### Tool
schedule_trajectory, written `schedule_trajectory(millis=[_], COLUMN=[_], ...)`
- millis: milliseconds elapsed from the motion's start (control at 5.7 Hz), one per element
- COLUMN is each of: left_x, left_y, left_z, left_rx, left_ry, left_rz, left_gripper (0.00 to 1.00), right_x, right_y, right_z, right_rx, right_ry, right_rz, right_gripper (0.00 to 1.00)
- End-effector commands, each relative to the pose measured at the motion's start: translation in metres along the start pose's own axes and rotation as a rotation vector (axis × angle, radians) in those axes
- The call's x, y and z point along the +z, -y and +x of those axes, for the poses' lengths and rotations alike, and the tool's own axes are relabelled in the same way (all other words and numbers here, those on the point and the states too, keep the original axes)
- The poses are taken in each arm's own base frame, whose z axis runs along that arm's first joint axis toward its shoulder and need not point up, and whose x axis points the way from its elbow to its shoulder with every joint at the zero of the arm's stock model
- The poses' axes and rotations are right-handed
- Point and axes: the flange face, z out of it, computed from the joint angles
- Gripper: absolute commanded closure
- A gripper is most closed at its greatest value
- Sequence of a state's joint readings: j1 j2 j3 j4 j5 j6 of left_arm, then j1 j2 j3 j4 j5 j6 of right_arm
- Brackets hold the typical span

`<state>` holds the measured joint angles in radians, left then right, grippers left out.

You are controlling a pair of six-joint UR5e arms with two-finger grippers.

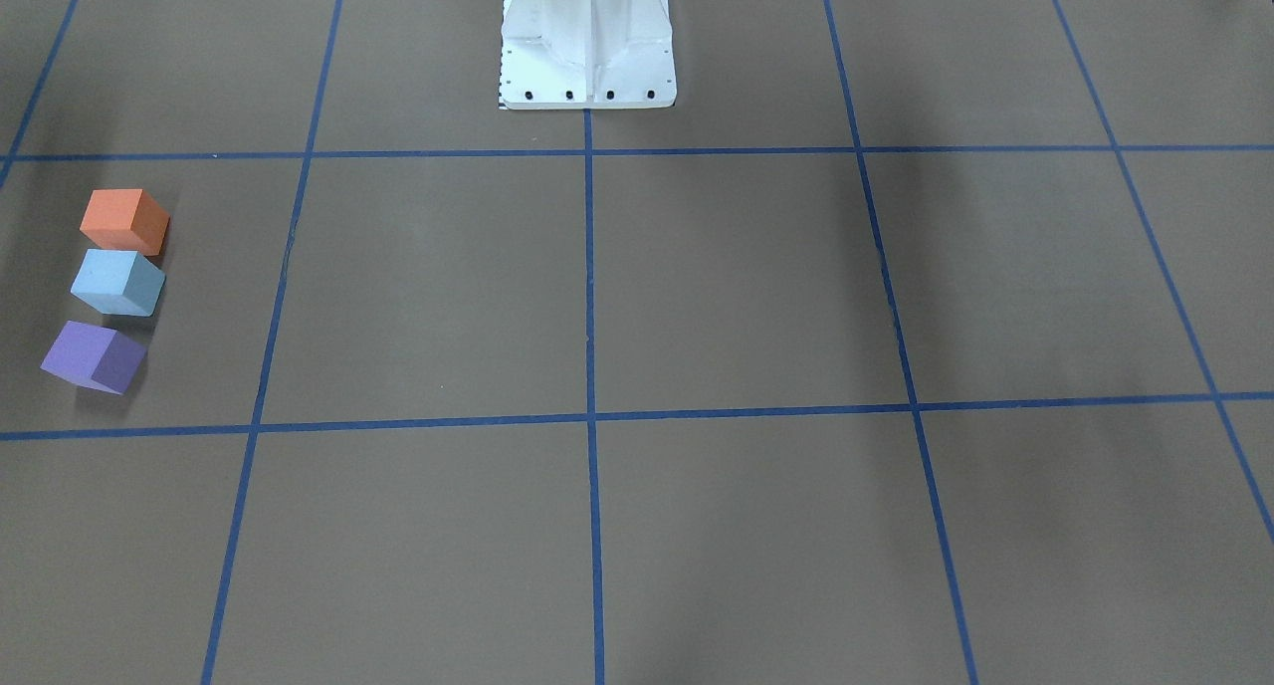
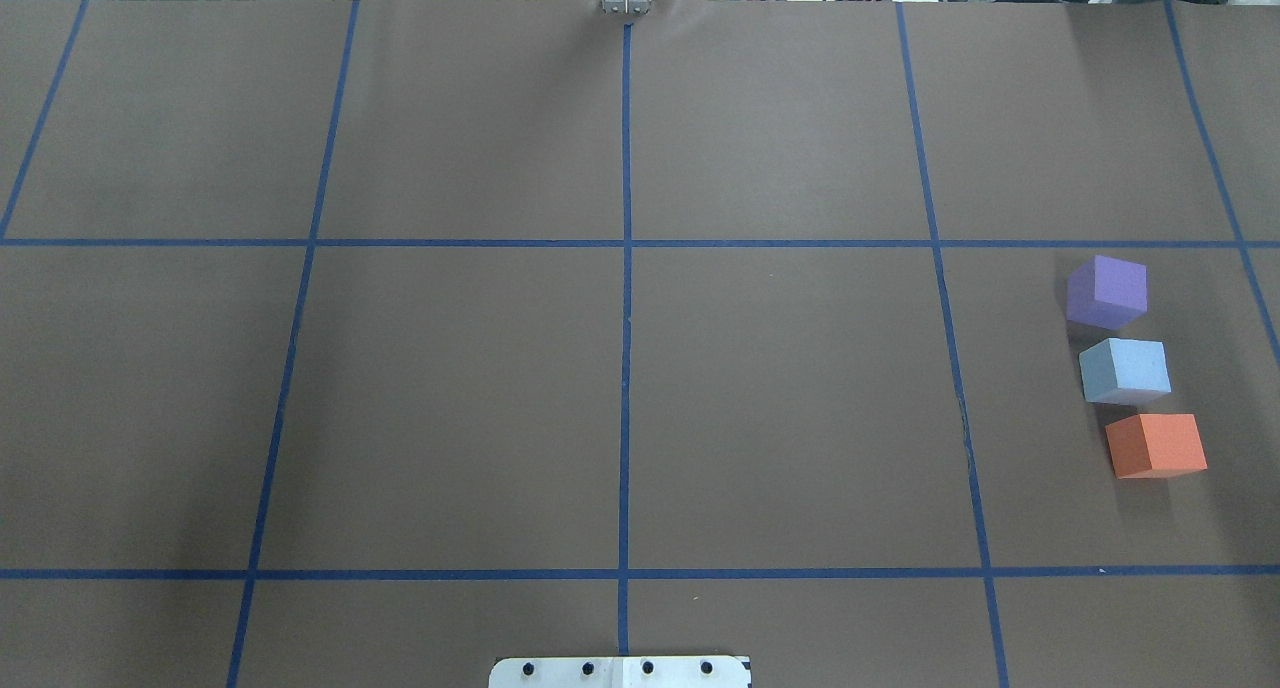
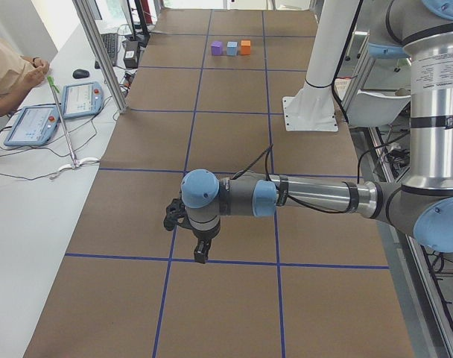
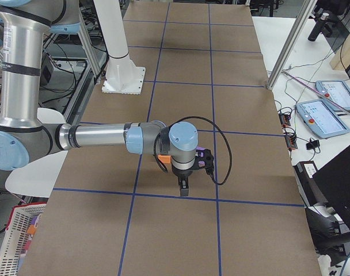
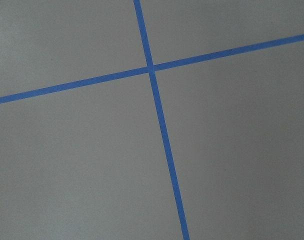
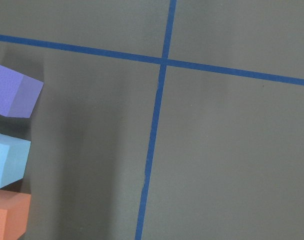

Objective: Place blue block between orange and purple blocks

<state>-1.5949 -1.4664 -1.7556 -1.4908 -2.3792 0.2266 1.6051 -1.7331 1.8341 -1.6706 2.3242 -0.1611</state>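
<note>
The blue block [image 2: 1125, 370] sits on the table between the purple block [image 2: 1106, 290] and the orange block [image 2: 1156, 445], in a close row at the right side. The front-facing view shows the same row: orange [image 1: 124, 220], blue [image 1: 117, 281], purple [image 1: 93, 355]. The right wrist view has them at its left edge: purple [image 6: 12, 92], blue [image 6: 7, 160], orange [image 6: 7, 215]. My left gripper [image 3: 189, 239] shows only in the exterior left view, far from the blocks. My right gripper [image 4: 185, 187] shows only in the exterior right view, above the table by the blocks. I cannot tell whether either is open or shut.
The brown table is marked with a blue tape grid [image 2: 626, 243]. The robot's white base [image 1: 587, 43] stands at the table's middle edge. An operator [image 3: 10, 74] and teach pendants [image 3: 33, 123] are on a side bench.
</note>
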Motion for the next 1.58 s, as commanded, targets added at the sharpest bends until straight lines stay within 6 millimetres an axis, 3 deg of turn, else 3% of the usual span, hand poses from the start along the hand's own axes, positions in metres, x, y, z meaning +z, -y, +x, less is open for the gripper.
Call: schedule_trajectory(millis=[0,1404], left_x=[-0.0009,0.0078], left_y=[-0.0001,-0.0021], left_z=[-0.0003,-0.0063], left_rx=[0.0,-0.011], left_ry=[0.0,-0.002], left_rz=[0.002,-0.016], left_gripper=[0.0,0.0], right_x=[-0.0011,-0.0021], right_y=[-0.0004,0.0011], right_z=[-0.0016,-0.0022], right_rx=[-0.003,0.038], right_ry=[0.001,0.001], right_rz=[0.002,0.005], right_gripper=[0.0,0.0])
